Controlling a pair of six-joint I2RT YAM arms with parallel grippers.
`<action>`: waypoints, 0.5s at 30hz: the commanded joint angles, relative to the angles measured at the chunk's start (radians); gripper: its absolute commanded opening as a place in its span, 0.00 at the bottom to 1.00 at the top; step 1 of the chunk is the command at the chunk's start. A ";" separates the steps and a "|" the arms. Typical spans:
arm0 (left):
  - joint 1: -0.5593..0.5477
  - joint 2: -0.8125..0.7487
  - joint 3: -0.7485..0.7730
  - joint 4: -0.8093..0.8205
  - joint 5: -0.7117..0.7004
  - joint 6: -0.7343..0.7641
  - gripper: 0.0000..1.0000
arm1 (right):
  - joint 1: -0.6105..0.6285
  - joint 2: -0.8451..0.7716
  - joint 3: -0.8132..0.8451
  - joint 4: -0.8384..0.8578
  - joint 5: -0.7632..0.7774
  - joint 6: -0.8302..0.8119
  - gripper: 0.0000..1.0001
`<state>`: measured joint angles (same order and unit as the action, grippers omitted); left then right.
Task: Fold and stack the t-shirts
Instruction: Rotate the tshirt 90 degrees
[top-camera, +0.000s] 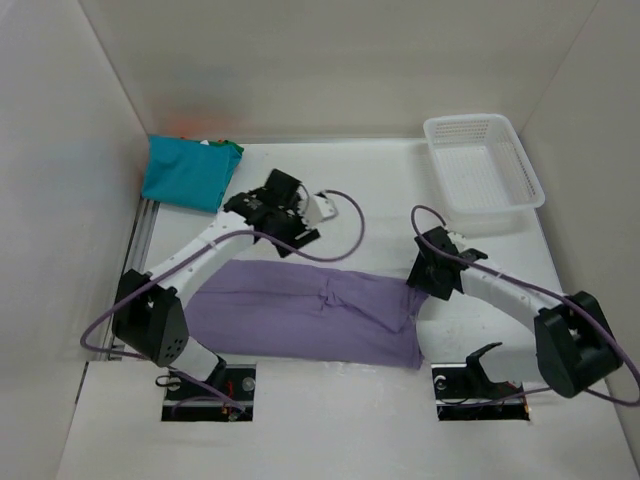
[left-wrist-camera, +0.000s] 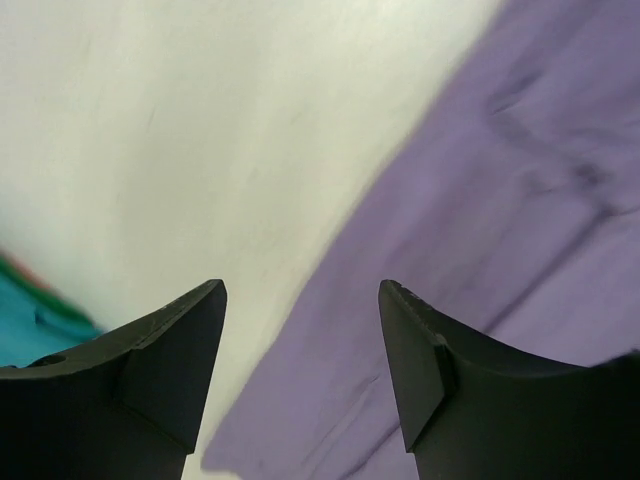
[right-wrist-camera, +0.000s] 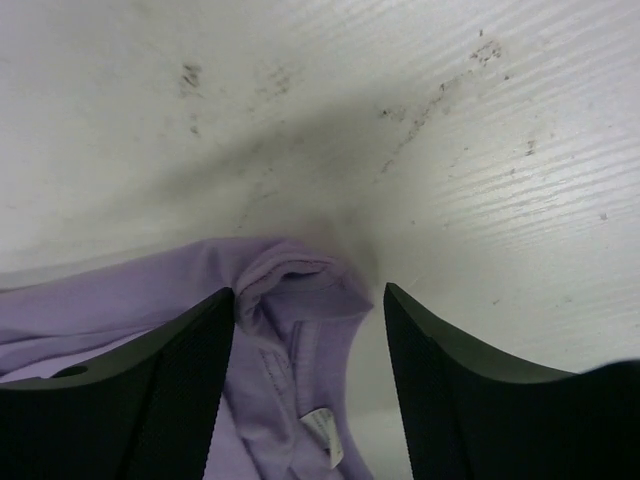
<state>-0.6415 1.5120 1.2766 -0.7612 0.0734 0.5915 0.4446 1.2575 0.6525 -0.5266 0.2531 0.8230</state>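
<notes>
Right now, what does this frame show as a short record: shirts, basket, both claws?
purple shirt: lying creased mid-table, between the arms
teal shirt: folded, far left corner
basket: far right corner, apart from the shirts
left claw: open, holding nothing, above the purple shirt's edge
right claw: open, holding nothing, over the purple shirt's collar
</notes>
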 joint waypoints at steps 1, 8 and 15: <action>0.224 0.014 -0.094 -0.024 -0.104 0.034 0.60 | -0.001 0.077 0.062 -0.027 -0.015 -0.062 0.63; 0.686 0.111 -0.151 0.147 -0.159 0.117 0.59 | 0.006 0.195 0.140 -0.062 -0.080 -0.110 0.39; 0.819 0.223 -0.135 0.244 -0.198 0.139 0.59 | 0.018 0.281 0.234 -0.072 -0.097 -0.143 0.04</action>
<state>0.1623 1.7126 1.1297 -0.5903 -0.1028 0.7006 0.4530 1.5021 0.8261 -0.5938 0.1722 0.7113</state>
